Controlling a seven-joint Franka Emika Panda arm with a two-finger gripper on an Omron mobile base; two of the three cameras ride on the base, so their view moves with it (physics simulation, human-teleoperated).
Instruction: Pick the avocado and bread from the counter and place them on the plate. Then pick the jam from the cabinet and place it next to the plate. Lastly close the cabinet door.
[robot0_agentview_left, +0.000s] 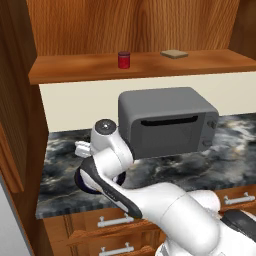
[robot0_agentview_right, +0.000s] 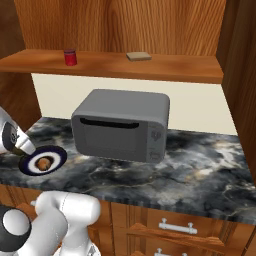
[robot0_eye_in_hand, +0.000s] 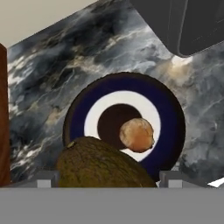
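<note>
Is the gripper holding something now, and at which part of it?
The avocado, apparently gripped across its sides between the fingers, above the plate.

A kitchen: a veined marble counter (robot0_agentview_right: 200, 165) over wooden drawers (robot0_agentview_right: 175, 227), a grey microwave (robot0_agentview_right: 120, 125), a wall cabinet (robot0_agentview_left: 135, 30).

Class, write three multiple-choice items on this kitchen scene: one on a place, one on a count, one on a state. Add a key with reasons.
1. Where is the bread?
A. on the plate
B. on the shelf
C. on top of the microwave

2. How many things stand on the cabinet shelf?
A. one
B. two
C. four

3. What state is the avocado in?
A. lying on the counter
B. between the fingers of the claw, above the plate
C. inside the microwave

Key: 1 A, the roll sits on the plate; 2 B, the jam and a tan slab; 3 B, the hand view shows it between the fingers.
</note>
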